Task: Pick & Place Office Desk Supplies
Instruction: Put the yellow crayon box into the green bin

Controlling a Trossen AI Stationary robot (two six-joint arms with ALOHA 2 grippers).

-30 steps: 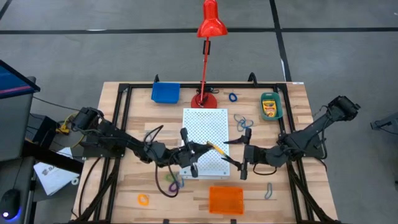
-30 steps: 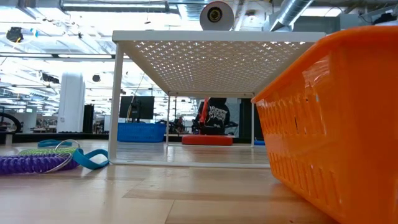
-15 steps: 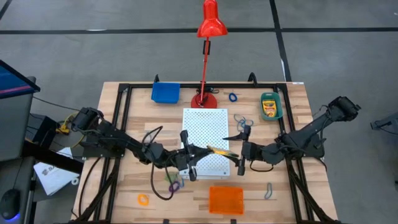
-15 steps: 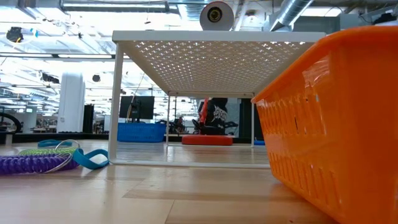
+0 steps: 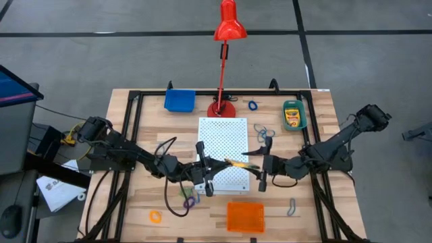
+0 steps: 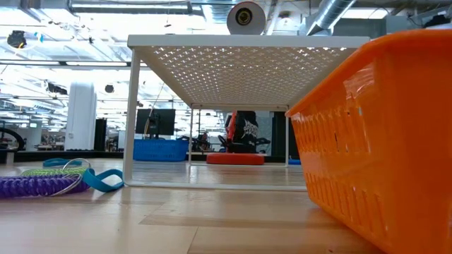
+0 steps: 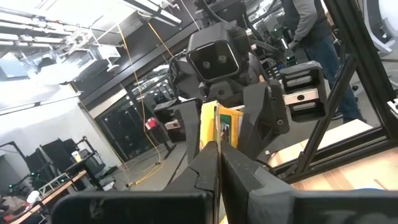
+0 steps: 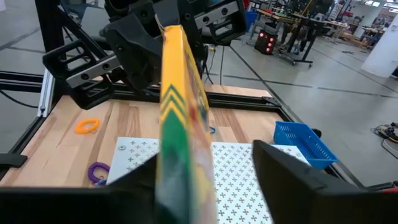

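— From above, what have you got?
— Your left tool (image 5: 221,164) is clamped on a yellow-and-green crayon box (image 5: 236,163), which it holds in the air over the white perforated board (image 5: 223,131), jutting out past the board's right edge. Your right tool (image 5: 259,165) faces it from the right with its fingers apart, one on each side of the box's free end.
— And the low view?
— Neither tool shows there. You see the orange tray (image 6: 381,141) close up at the front edge, the board standing on its legs, and a purple coil (image 6: 35,185) lying beside them.
— Left wrist?
— Your own fingers (image 7: 205,171) meet on the box's edge, and the other arm's fingers flank it.
— Right wrist?
— The box stands on edge between your fingers (image 8: 292,180). A gap shows on one side, so they have not gripped it.
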